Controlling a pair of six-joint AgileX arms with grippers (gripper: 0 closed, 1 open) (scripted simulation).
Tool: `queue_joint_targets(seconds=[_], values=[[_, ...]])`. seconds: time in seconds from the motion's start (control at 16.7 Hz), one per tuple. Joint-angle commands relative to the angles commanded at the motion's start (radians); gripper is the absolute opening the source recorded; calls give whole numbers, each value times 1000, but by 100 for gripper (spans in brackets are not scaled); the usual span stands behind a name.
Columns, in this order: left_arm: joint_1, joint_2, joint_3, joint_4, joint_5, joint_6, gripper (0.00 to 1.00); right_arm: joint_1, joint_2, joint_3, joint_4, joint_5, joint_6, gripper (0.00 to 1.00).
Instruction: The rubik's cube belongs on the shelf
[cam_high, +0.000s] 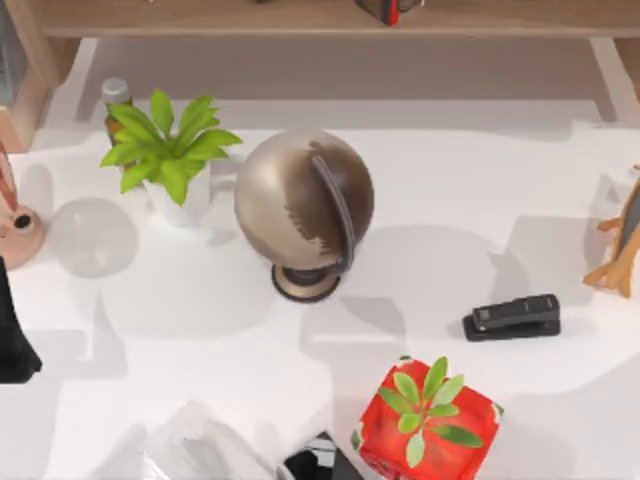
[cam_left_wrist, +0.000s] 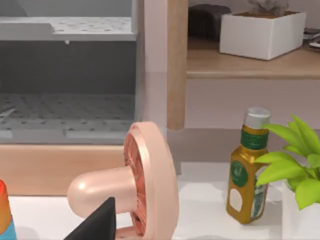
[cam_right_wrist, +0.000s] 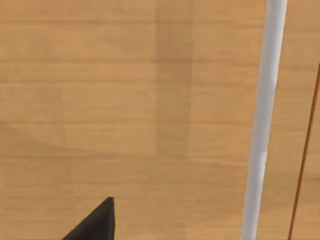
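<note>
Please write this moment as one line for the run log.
cube: at shelf edge, partly cropped | left arm: parked, left table edge | globe: mid-table | stapler: right

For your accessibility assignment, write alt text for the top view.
A brown globe stands mid-table on a white table, with a leafy potted plant to its left, a black stapler and a red patterned box to its right. The wooden shelf spans the top.

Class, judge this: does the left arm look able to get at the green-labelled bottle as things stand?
Probably yes. The left arm sits at the table's left edge; the bottle stands free farther back, though the pink fan and the potted plant crowd the path.
</note>
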Motion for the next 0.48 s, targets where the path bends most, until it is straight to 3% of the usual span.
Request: queue_joint_targets(seconds=[0.36,0.48], values=[[0,0,0,0,0,0,100,8,21,44,-24,8,0,100],[0,0,0,0,0,0,100,8,21,44,-24,8,0,85]])
